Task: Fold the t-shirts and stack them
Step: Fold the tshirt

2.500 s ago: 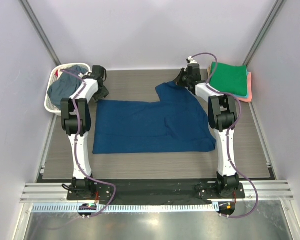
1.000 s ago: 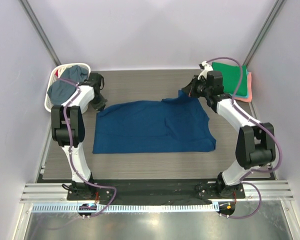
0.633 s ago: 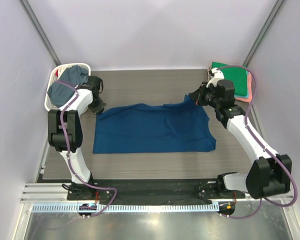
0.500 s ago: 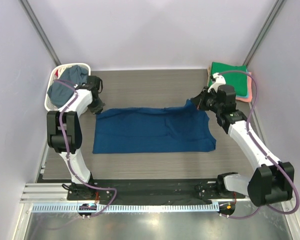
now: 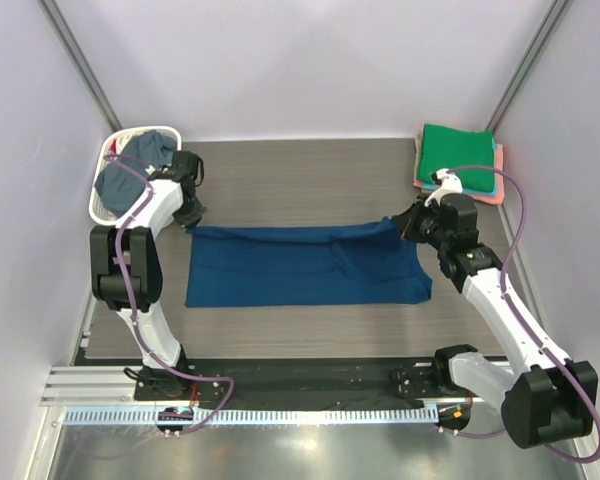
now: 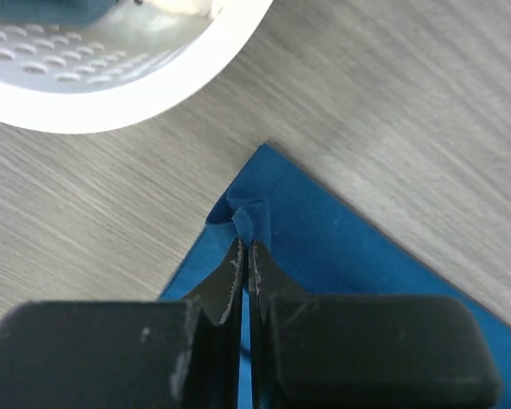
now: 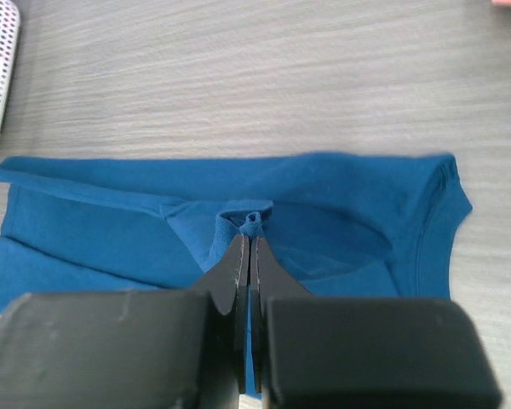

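**A:** The wood-grain table [image 5: 280, 175] is taking up most of the view. The dark blue t-shirt [image 5: 300, 270] is lying across its middle as one long band, running left to right.

**B:** Its far edge is stretching almost straight between the two arms, and the near edge is resting flat on the wood.

**A:** Going down in size, the folded pile is sitting at the far right corner. The green t-shirt [image 5: 458, 155] is on top, and the coral t-shirt [image 5: 493, 192] is peeking out underneath along the right side.

**B:** Over at the far left, the white slotted basket [image 5: 94, 208] is holding the grey-blue t-shirt [image 5: 120, 180], bunched up inside.

**A:** Now the small stuff. The left gripper [image 6: 244, 247] is clamping its fingers on the blue shirt's far left corner, with a little pucker of cloth pinched between the tips, just near of the basket.

**B:** The right gripper [image 7: 247, 234] is doing the same at the far right end, fingers squeezed tight on a small fold of blue cloth.
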